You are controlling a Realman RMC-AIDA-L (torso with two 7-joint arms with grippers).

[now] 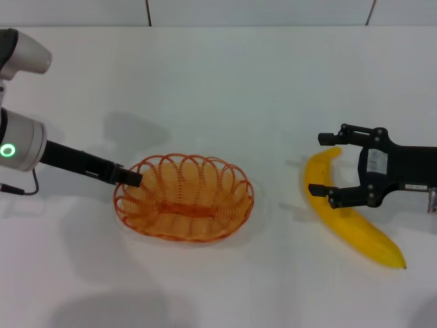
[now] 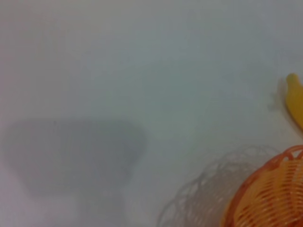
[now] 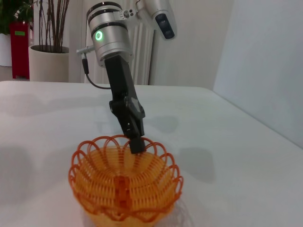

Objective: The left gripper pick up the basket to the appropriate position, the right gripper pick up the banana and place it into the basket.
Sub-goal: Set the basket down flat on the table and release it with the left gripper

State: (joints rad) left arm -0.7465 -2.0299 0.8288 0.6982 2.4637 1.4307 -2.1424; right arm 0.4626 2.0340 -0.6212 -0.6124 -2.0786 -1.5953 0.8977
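Observation:
The orange wire basket (image 1: 184, 198) is at the middle of the white table. My left gripper (image 1: 133, 179) is shut on its left rim; in the right wrist view it (image 3: 136, 144) pinches the far rim of the basket (image 3: 125, 189). The offset shadow in the left wrist view suggests the basket (image 2: 270, 198) is slightly off the table. The yellow banana (image 1: 355, 229) lies at the right, also showing in the left wrist view (image 2: 294, 99). My right gripper (image 1: 326, 164) is open, its fingers either side of the banana's upper end.
The white table (image 1: 218, 89) runs back to a tiled wall. Beyond the table, the right wrist view shows a large plant pot (image 3: 47, 61) and a radiator (image 3: 142, 52). Nothing else stands on the table.

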